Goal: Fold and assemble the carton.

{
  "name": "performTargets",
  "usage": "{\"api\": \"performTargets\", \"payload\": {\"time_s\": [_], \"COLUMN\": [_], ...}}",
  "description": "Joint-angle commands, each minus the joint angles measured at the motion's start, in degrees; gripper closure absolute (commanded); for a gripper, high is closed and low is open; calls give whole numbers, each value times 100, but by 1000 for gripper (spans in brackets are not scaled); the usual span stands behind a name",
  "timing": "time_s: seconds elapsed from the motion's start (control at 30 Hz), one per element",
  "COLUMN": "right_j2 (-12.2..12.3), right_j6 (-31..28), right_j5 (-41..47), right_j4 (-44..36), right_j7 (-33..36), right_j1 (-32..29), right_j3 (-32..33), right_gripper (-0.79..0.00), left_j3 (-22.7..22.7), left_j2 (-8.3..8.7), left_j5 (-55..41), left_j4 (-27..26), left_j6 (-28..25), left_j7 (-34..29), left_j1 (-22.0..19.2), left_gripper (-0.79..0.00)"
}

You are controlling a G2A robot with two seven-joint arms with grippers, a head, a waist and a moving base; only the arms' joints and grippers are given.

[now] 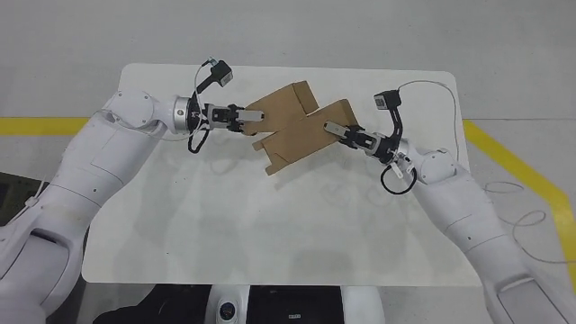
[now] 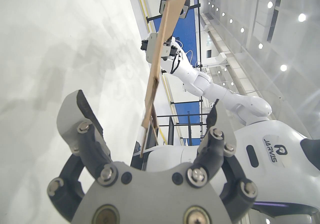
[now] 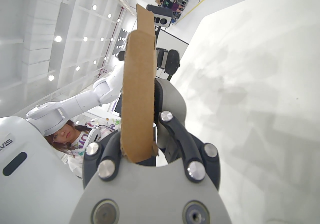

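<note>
A flat brown carton [image 1: 295,128] is held above the middle of the white table [image 1: 225,225], tilted, with flaps unfolded. My right gripper [image 1: 335,130] is shut on its right edge; in the right wrist view the carton [image 3: 138,85] fills the jaws, with one finger [image 3: 170,102] pressed against the card. My left gripper [image 1: 256,117] is at the carton's left edge. In the left wrist view it [image 2: 148,112] stands open, and the carton [image 2: 160,60] runs edge-on between the spread fingers [image 2: 83,110] without being clamped. The right gripper [image 2: 161,47] shows at the carton's far end.
The table's bare surface spreads in front of and behind the carton. Its far edge [image 1: 288,66] is close behind the carton. A yellow floor line [image 1: 40,126] passes on both sides of the table.
</note>
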Motion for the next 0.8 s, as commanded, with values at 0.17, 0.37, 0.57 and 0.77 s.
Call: {"api": "performTargets", "payload": {"time_s": [0.17,0.37,0.57,0.77], "right_j2": [-80,-115,-158,-204], "right_j6": [6,129,229,240], "right_j5": [-419,-818,-1008,-1017], "right_j4": [162,197,161,118], "right_j7": [-448,-696,-781,-733], "right_j1": [48,67,29,27], "right_j3": [9,47,34,24], "right_gripper": [0,0,0,0], "left_j3": [-229,-420,-662,-768], "left_j2": [3,19,37,-5], "left_j5": [-133,-210,-301,-238], "left_j4": [17,-50,-135,-164], "left_j6": [141,260,337,440], "left_j7": [-276,-604,-688,-446], "left_j1": [58,113,157,182], "left_gripper": [-785,-785,-785,-785]}}
